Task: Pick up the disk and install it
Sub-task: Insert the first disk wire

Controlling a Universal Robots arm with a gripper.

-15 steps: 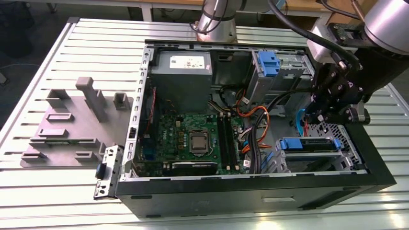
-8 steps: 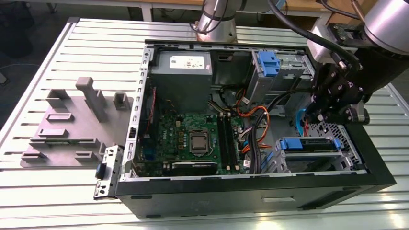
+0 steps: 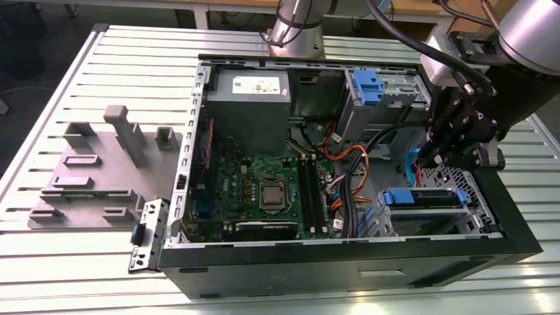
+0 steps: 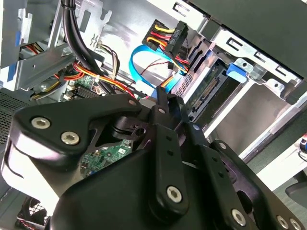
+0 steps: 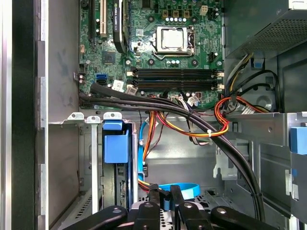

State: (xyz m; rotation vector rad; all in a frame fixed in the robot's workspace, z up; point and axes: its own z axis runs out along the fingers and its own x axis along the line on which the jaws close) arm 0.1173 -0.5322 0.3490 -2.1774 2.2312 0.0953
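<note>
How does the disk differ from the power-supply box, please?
The disk is slim, edged by a blue carrier; the power-supply box is bulky, grey, white-stickered. The disk sits close to the gripper; the box lies far from it. Both are inside the case.

No print can be read; the white sticker [image 3: 260, 84] on the grey power-supply box [image 3: 248, 115] is too small

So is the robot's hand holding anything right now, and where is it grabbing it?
Nothing, as far as I can see. The hand hangs empty inside the computer case; the disk sits apart from it.
</note>
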